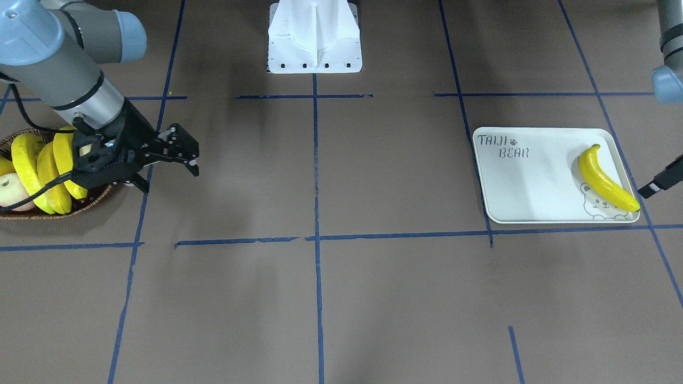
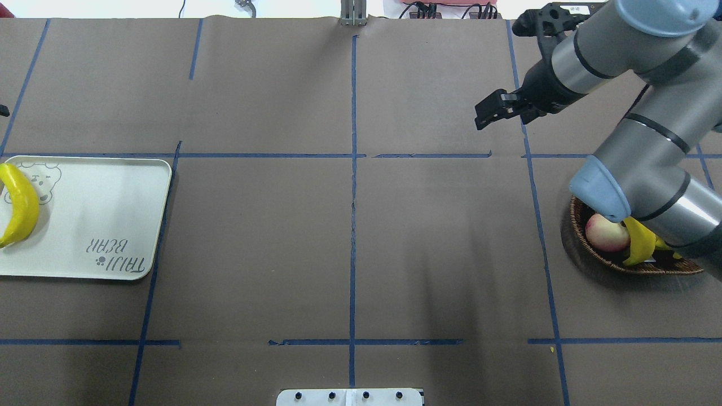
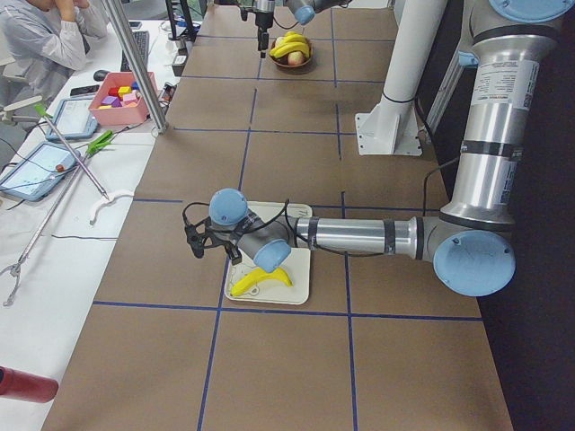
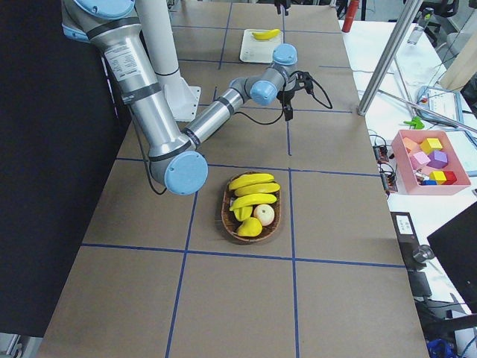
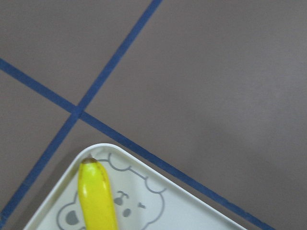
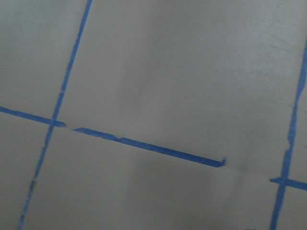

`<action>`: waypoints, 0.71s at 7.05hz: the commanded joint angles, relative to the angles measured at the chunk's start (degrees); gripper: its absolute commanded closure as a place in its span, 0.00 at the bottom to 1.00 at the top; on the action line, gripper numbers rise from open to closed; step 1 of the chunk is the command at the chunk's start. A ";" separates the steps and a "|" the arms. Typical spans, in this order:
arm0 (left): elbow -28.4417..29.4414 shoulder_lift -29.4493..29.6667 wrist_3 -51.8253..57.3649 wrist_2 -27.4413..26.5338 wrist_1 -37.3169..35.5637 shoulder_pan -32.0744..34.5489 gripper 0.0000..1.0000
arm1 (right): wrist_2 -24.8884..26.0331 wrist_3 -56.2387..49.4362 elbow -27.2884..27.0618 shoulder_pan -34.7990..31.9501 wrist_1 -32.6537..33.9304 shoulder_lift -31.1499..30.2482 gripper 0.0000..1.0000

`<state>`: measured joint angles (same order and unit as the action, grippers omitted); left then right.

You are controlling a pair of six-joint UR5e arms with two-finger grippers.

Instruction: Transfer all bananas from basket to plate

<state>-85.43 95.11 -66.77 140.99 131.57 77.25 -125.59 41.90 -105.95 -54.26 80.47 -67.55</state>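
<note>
One banana (image 1: 605, 178) lies flat on the plate (image 1: 533, 181). It is smooth, bright yellow and gently curved, with a small dark tip. In the front-facing view it runs from about 1 o'clock to 5 o'clock along the plate's right-hand side, its lower half crossing the grey bear cartoon. The plate is a white rectangular tray with rounded corners, lettered "TAIJI BEAR", at roughly 3 o'clock on the brown tabletop (image 1: 373, 293).

The basket (image 1: 96, 197), dark woven wicker, sits well apart at 9 o'clock in that view. It holds three more bananas (image 1: 48, 176) packed side by side, of the same yellow. With them are a pink-white peach (image 2: 607, 232) and a lumpier yellow fruit (image 4: 249, 227).

The right claw (image 1: 169, 178) hangs over bare tabletop just beside the basket, on its 3 o'clock side. Its fingers are spread wide with nothing between them.

The left claw (image 3: 193, 241) is off the plate's edge nearest the banana. Only a dark part of it shows, but its fingers are spread wide.
</note>
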 commanded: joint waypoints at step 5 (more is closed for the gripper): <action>-3.69 0.51 -0.20 0.07 0.88 -2.27 0.00 | 0.60 -35.04 -9.98 -8.40 -1.36 -30.24 0.01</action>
<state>-89.07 95.62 -66.89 141.10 132.35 75.17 -125.26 10.34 -115.34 -61.57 79.52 -93.53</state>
